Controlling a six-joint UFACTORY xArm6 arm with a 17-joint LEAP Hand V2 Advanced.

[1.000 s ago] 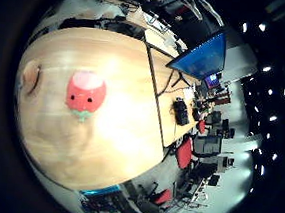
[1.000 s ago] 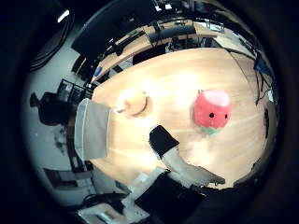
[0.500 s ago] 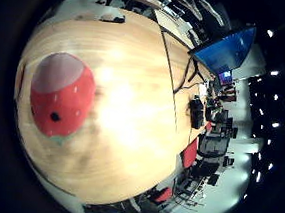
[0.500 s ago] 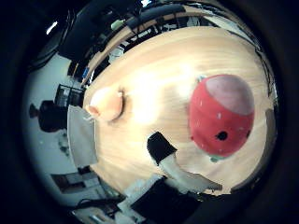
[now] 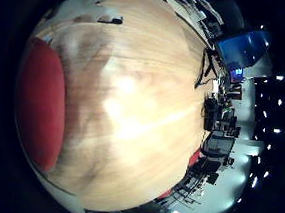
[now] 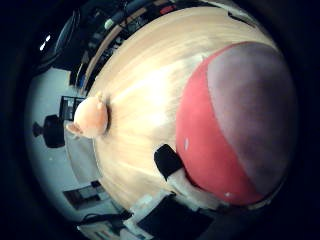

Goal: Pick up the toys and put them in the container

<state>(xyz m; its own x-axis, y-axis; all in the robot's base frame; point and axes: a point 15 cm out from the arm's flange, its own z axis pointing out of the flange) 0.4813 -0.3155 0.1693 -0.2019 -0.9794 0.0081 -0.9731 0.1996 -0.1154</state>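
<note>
A red strawberry-like plush toy [image 6: 235,120] with a pale mauve top lies on the wooden table [image 6: 140,110] and fills much of the right thumb side palm view, so it is very close under the palm. Its red side also shows in the right little finger side palm view [image 5: 40,103]. A small tan plush toy [image 6: 90,117] lies on the table near its edge, away from the red toy. One black-tipped finger [image 6: 172,165] of my hand [image 6: 180,185] reaches in beside the red toy, straight.
The round wooden table [image 5: 142,107] fills the right little finger side palm view. Beyond its edge are office desks, a blue screen [image 5: 243,45] and red chairs [image 5: 200,157].
The camera has come down much closer to the table. The red toy now looms far larger in both views. The tan toy keeps its place on the table.
</note>
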